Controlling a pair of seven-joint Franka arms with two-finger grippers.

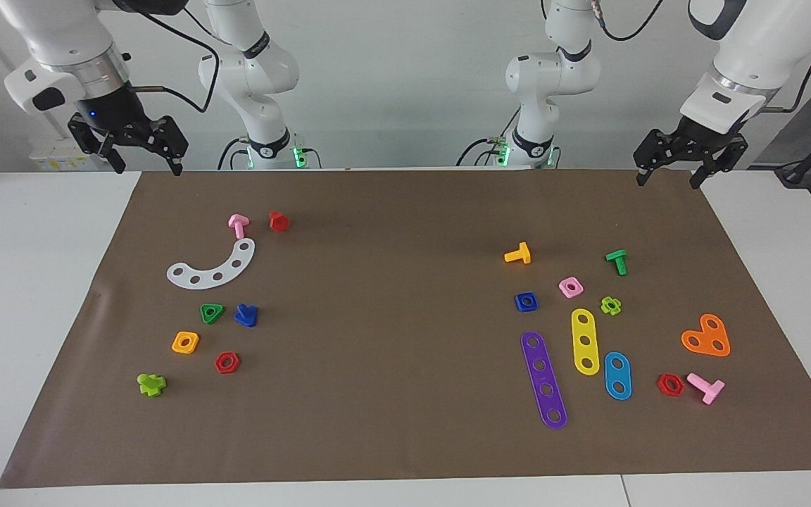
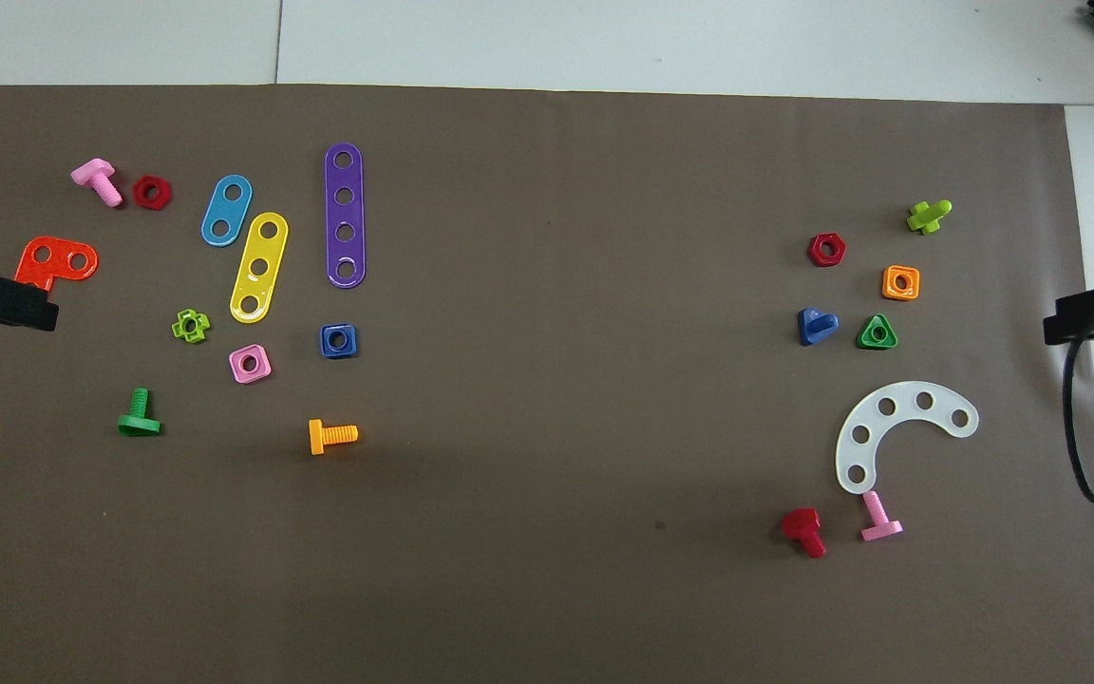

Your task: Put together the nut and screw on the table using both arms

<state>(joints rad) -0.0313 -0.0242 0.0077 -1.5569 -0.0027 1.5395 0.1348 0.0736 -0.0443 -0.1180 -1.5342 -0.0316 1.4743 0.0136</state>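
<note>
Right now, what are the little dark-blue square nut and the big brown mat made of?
The dark-blue square nut looks like moulded plastic: even colour, rounded corners, slight sheen. The brown mat seems paper or thin card, matte, with a faint crease near one edge; I can't be sure.

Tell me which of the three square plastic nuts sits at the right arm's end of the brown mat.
The orange square nut, beside the green triangular nut. The dark-blue square nut and pink square nut lie together at the left arm's end.

One camera faces me from high across the table (image 1: 46, 296); another looks steeply down above me. Both share the mat (image 1: 405, 394).
</note>
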